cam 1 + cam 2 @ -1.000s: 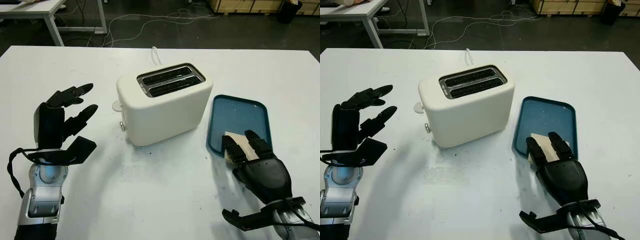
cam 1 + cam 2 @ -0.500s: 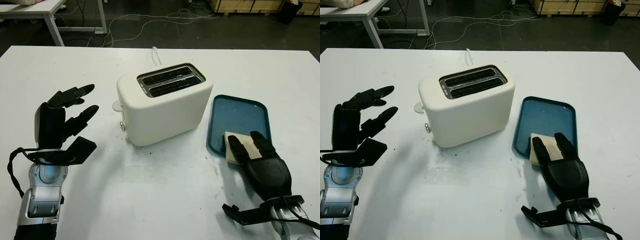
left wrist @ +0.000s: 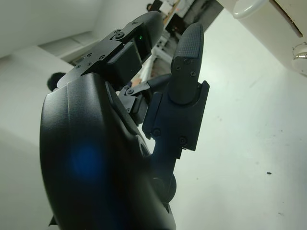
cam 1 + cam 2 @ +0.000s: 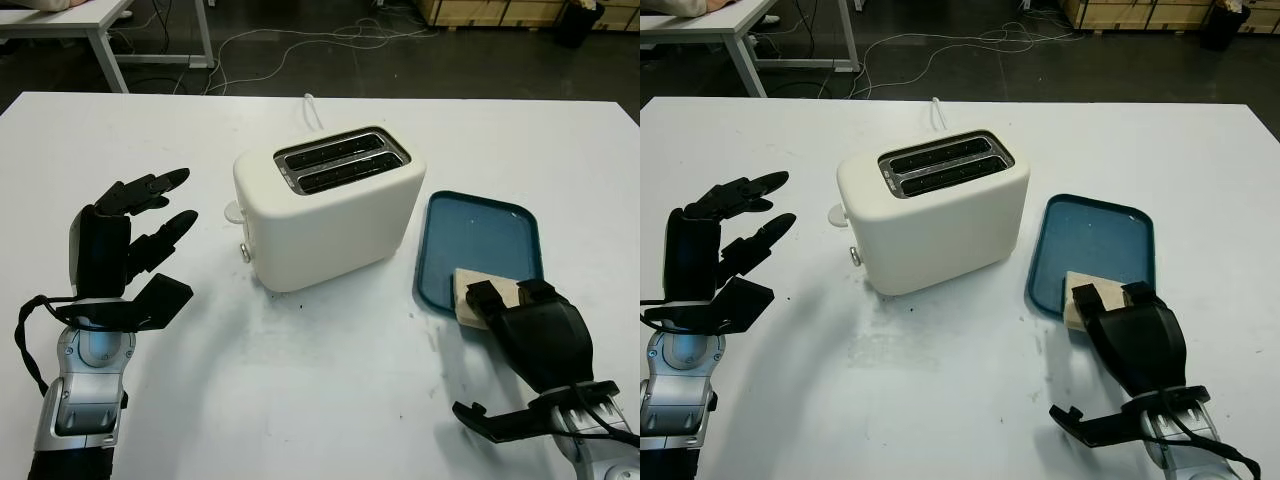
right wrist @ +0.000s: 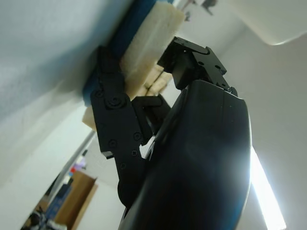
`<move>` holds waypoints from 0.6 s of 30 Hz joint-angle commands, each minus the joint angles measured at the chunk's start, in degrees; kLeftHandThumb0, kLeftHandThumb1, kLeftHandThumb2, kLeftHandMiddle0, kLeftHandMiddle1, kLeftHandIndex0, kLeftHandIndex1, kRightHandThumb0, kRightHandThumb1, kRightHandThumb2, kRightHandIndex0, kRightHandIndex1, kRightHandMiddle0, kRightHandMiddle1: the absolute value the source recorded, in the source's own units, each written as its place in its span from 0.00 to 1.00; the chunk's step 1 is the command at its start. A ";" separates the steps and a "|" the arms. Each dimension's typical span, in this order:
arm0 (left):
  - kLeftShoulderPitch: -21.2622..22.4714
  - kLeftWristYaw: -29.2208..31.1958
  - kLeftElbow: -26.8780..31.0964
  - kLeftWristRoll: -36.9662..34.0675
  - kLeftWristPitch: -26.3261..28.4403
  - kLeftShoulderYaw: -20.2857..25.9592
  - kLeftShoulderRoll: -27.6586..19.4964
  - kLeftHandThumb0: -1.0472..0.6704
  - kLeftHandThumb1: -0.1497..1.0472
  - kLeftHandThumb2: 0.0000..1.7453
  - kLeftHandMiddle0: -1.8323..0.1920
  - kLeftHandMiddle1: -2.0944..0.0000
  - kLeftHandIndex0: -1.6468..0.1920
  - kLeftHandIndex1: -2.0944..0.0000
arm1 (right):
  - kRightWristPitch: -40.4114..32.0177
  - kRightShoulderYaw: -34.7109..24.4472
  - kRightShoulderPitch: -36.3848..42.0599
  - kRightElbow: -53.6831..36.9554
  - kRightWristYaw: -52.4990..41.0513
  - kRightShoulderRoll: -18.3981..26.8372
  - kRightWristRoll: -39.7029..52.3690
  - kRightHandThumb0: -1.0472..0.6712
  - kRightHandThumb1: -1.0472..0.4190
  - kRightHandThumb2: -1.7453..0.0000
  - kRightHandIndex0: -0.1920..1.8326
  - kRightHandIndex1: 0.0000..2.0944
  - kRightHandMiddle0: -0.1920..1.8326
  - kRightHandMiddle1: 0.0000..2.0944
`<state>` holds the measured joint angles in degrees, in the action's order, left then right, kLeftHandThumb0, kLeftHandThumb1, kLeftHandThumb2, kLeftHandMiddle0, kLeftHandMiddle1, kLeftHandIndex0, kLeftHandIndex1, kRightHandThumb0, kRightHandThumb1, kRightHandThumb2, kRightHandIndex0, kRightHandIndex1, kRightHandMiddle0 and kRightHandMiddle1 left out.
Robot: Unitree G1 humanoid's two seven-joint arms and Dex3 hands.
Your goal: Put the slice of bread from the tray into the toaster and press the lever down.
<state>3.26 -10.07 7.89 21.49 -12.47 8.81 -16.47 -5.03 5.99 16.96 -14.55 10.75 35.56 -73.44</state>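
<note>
Right robot hand gripping the bread at the tray's near edge

My right robot hand (image 4: 515,303) has curled around the bread slice (image 4: 472,293) on the blue tray (image 4: 478,236); toaster (image 4: 328,205) sits beyond-left; left robot hand (image 4: 125,240) open above the tabletop (image 4: 320,380).

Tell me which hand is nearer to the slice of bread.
Right. The right hand is curled on the slice of bread at the tray near edge; the left hand is open, beside the toaster.

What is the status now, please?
Right hand shut on bread at tray near edge. Left hand open, beside toaster. Slots free, lever not pressed.
</note>
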 commanded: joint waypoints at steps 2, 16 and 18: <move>-0.15 -0.84 -0.10 -0.07 -1.40 0.29 -0.17 0.30 0.89 0.09 0.66 0.47 0.41 0.99 | 1.46 -0.18 -0.08 0.83 2.80 0.69 1.32 0.36 0.09 0.72 0.69 0.83 0.35 0.83; 0.00 -1.06 -0.48 0.11 -1.86 0.11 -0.09 0.30 0.89 0.10 0.66 0.47 0.42 0.99 | 7.39 -4.52 -6.26 1.89 3.96 3.54 11.92 0.36 0.09 0.79 0.62 0.83 0.35 0.83; 0.04 -1.06 -0.74 -0.46 -2.37 0.16 0.00 0.31 0.89 0.09 0.66 0.47 0.42 0.99 | 7.61 -4.84 -6.80 2.24 2.37 3.43 13.72 0.35 0.09 0.80 0.61 0.83 0.34 0.83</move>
<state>3.27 -10.68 7.47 21.45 -13.81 8.81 -16.46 1.78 1.59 10.53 -12.68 14.11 38.55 -61.43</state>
